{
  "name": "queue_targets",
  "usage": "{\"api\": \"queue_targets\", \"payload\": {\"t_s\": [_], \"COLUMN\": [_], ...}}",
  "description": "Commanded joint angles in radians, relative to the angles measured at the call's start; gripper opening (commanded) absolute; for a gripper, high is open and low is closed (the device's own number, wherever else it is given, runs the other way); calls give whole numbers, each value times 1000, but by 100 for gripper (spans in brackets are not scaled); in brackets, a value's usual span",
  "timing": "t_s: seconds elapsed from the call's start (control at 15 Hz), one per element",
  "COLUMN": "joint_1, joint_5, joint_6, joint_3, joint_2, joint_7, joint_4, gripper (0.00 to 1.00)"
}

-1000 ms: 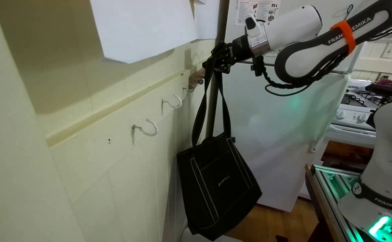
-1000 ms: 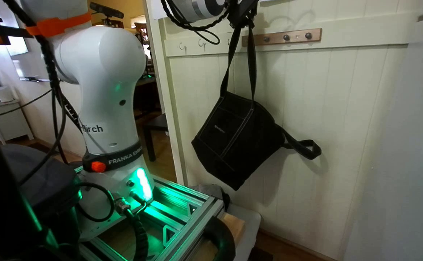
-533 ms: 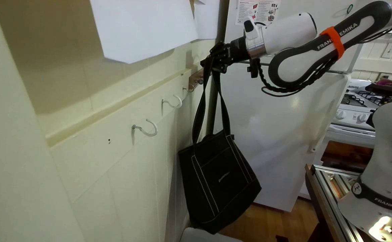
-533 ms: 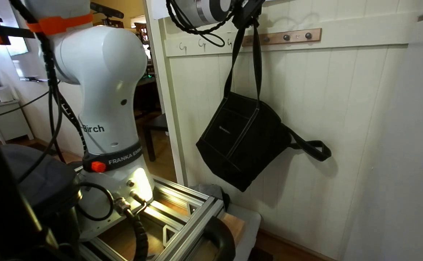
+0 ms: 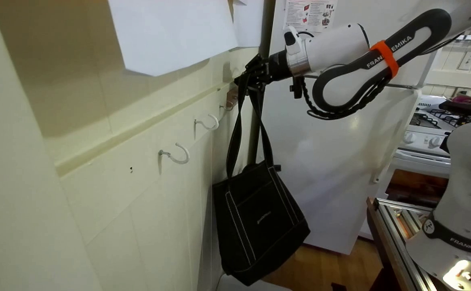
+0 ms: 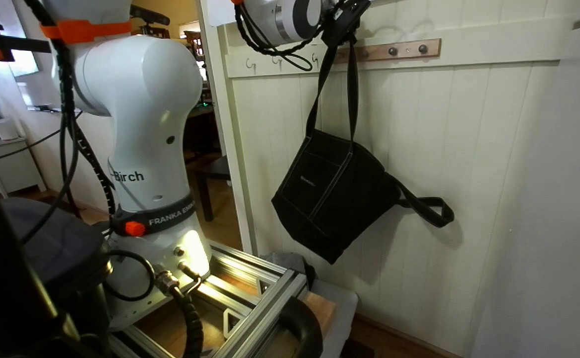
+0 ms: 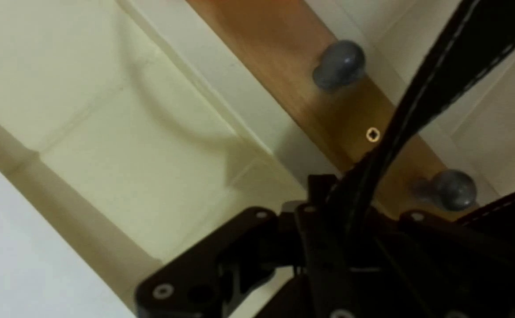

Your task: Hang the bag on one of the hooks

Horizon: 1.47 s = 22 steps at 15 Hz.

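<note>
The black tote bag hangs by its two long straps below my gripper, close to the wall, with its body tilted; the bag also shows in an exterior view, with a loose strap sticking out to the right. My gripper is shut on the strap handles. In the wrist view a strap rises from between the fingers, in front of the wooden hook strip with two dark round knobs. The strip is partly hidden by gripper and straps in both exterior views. The strap loop does not visibly surround a knob.
White curled wire hooks stick out of the wall beside the wooden strip. White paper hangs on the wall above. A fridge stands behind the bag. The robot's metal base frame stands in front of the wall.
My gripper has moved nearer the wall and slightly down, carrying the bag: leftward in an exterior view, rightward in an exterior view. The base light has turned from green to yellowish white.
</note>
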Motion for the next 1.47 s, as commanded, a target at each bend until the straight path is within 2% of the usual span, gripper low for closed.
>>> {"api": "queue_targets", "payload": {"t_s": [0.0, 0.6, 0.67, 0.73, 0.87, 1.4], "joint_1": [26, 61, 62, 64, 64, 71], "joint_5": [-32, -89, -90, -91, -93, -98], "joint_6": [52, 37, 36, 36, 35, 39], "joint_3": [-19, -62, -65, -68, -69, -71], "joint_2": [41, 39, 40, 41, 43, 52], "joint_7": [34, 66, 64, 63, 58, 58], "joint_4": [43, 38, 38, 39, 38, 45], "gripper": [1, 1, 8, 32, 34, 92]}}
